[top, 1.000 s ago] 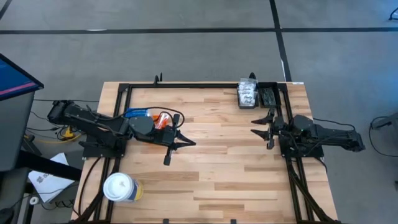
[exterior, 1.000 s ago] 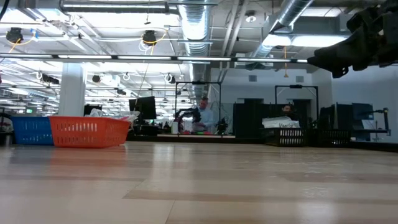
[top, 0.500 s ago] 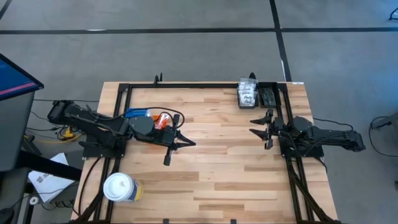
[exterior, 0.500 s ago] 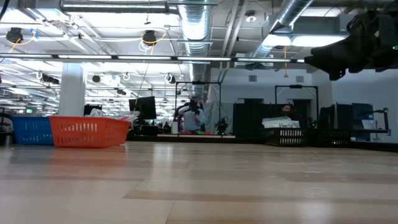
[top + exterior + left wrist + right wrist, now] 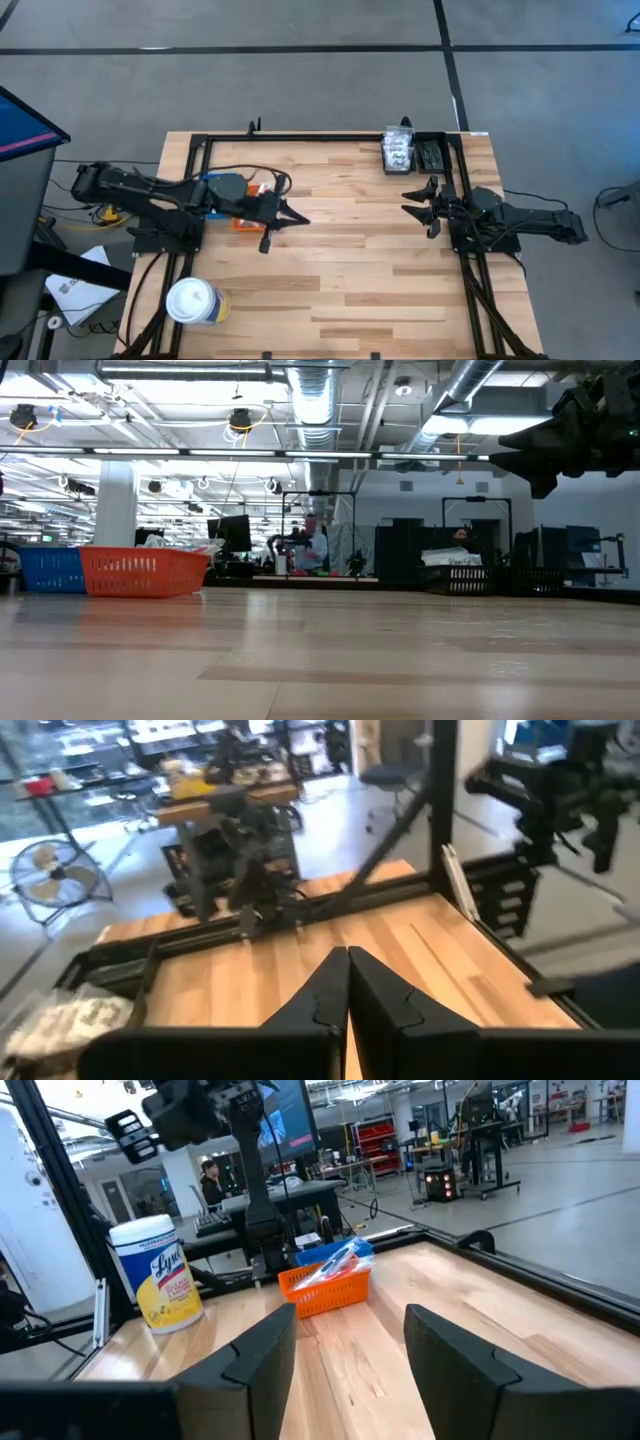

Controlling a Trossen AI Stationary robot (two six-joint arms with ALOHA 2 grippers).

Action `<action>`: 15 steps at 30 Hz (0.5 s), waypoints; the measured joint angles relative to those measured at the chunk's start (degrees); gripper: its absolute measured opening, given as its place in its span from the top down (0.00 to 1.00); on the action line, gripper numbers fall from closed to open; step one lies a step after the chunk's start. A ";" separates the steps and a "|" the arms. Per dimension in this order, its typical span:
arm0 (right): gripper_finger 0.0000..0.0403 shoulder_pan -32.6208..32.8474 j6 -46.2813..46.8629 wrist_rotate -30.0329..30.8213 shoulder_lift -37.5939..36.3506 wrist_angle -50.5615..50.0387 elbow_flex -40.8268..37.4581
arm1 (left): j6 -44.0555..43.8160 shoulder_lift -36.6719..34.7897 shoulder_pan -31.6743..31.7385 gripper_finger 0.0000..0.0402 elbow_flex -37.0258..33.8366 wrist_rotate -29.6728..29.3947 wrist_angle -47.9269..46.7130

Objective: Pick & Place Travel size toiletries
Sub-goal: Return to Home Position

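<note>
The travel size toiletries show as clear packets with white contents (image 5: 398, 152) in a bin at the table's far right, next to a dark bin (image 5: 432, 155). More packets lie in the orange tray (image 5: 325, 1285) at the table's left. My left gripper (image 5: 288, 217) is shut and empty, held level above the table just right of the trays. The left wrist view shows its fingers (image 5: 347, 985) closed together. My right gripper (image 5: 408, 203) hovers open and empty at the right side, below the bins, pointing left; its fingers (image 5: 262, 1348) stand apart.
A yellow-labelled wipes canister with a white lid (image 5: 192, 300) stands at the near left. Blue and orange trays (image 5: 140, 572) sit under my left arm. A black frame (image 5: 330, 137) runs along the table's far and side edges. Bare wood (image 5: 350, 270) lies between the arms.
My left gripper has swung a little toward the table's far edge, still shut, and its arm now leaves the orange tray's near edge in view. My right gripper has rolled slightly about its own axis while staying in place and open.
</note>
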 joint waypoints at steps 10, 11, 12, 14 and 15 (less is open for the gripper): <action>0.54 0.00 0.00 0.00 0.00 -0.08 0.02 | -6.45 -10.81 10.08 1.00 -12.85 0.07 10.46; 0.54 0.00 0.00 -0.01 0.00 -0.09 0.03 | -6.53 -12.11 10.53 1.00 -13.76 0.07 10.59; 0.55 0.00 0.00 -0.01 0.00 -0.10 0.04 | -6.59 -13.51 10.89 1.00 -14.66 0.07 10.68; 0.55 0.00 0.00 -0.02 0.00 -0.14 0.04 | -6.66 -15.99 11.13 1.00 -16.31 0.03 10.65; 0.55 0.00 0.00 -0.02 0.00 -0.17 0.04 | -6.66 -17.35 11.13 1.00 -17.09 0.07 10.57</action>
